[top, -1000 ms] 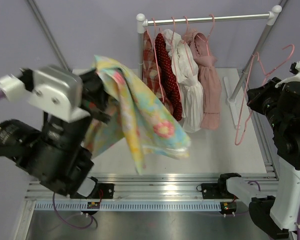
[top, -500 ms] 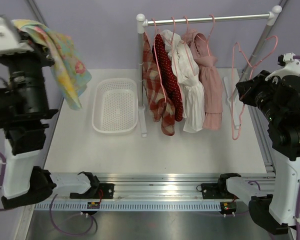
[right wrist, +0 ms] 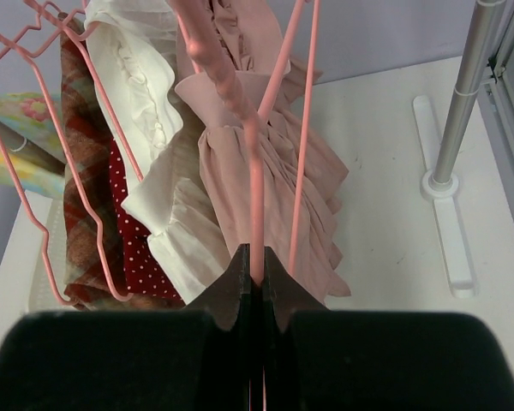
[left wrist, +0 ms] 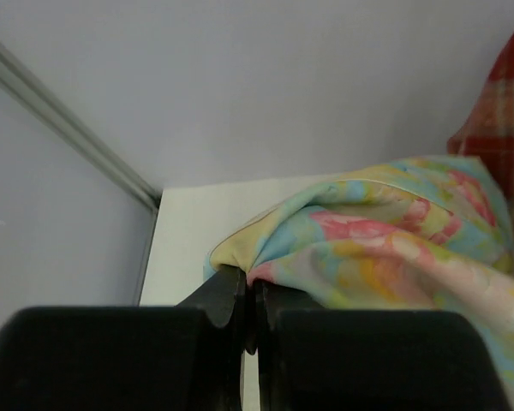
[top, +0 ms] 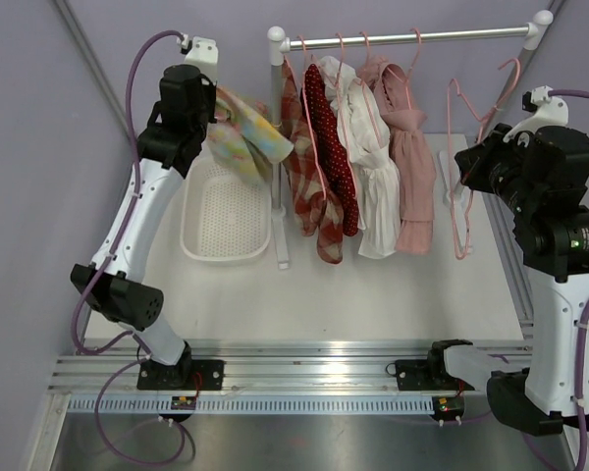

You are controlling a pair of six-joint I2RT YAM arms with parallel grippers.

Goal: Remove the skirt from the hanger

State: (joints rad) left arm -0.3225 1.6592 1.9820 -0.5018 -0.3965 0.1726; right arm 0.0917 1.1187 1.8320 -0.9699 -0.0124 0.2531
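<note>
White table [top: 373,294] bears a basket [top: 226,255], floral skirt [top: 243,147] hanging above it.

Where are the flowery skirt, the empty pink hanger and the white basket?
flowery skirt [top: 247,145]: overhead view, bunched folds.
empty pink hanger [right wrist: 254,188]: right wrist view, its stem.
white basket [top: 226,216]: overhead view, bare mesh floor.

We see soft printed cloth on the skirt [top: 243,137], a smooth pink hanger [right wrist: 254,197], a white plastic basket [top: 226,216] and the matt surface [top: 373,304].
</note>
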